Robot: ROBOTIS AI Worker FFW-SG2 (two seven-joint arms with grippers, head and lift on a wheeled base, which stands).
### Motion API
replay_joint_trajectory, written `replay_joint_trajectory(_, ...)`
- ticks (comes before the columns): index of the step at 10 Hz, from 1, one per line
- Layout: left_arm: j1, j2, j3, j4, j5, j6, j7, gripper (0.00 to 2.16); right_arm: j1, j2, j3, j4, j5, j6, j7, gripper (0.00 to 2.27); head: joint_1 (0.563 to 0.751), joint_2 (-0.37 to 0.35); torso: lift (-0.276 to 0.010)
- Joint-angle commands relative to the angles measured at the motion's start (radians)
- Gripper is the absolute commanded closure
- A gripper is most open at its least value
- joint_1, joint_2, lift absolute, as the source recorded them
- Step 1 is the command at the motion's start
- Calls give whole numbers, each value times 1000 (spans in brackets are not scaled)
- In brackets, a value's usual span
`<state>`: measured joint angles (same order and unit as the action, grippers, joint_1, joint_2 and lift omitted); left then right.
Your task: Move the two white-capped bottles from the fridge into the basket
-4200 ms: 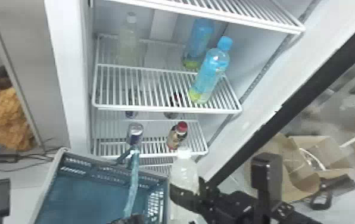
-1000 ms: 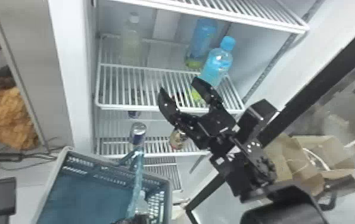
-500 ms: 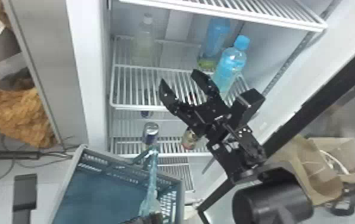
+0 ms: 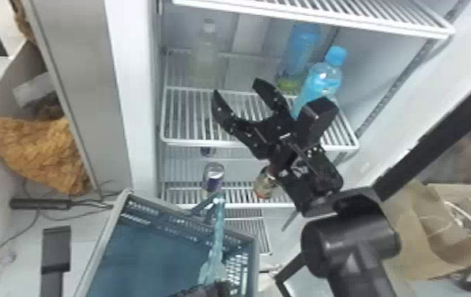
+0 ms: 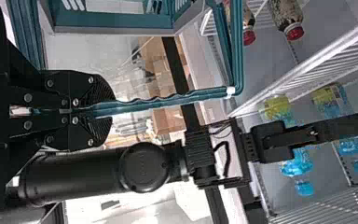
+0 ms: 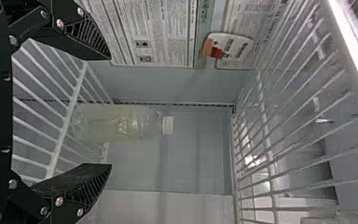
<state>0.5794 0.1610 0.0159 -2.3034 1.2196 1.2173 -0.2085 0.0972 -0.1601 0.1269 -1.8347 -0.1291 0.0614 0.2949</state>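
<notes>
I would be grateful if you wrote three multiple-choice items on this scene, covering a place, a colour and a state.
1. Where on the fridge shelf is the white-capped bottle?
A) Front right
B) Back left
C) Front left

2. What colour is the cap on the front bottle at the shelf's right?
A) Blue
B) Red
C) White

3. How is the right pincer?
A) Shut on a bottle
B) Shut and empty
C) Open and empty

1 B: the head view shows it at the rear, on the left side.
2 A: the cap is plainly blue.
3 C: the fingers stand wide apart, holding nothing.
</notes>
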Motion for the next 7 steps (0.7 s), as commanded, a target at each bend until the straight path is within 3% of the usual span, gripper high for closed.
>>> replay_joint_trajectory(1, -3, 0, -2, 0, 1, 0, 1, 1194, -73, 7, 21, 81, 9, -17, -7, 240, 695, -220, 0)
replay_joint_trajectory(7, -22, 8, -20, 15, 7, 0, 3, 1194, -289, 19, 96, 346, 7, -49, -72, 194, 695, -178, 0)
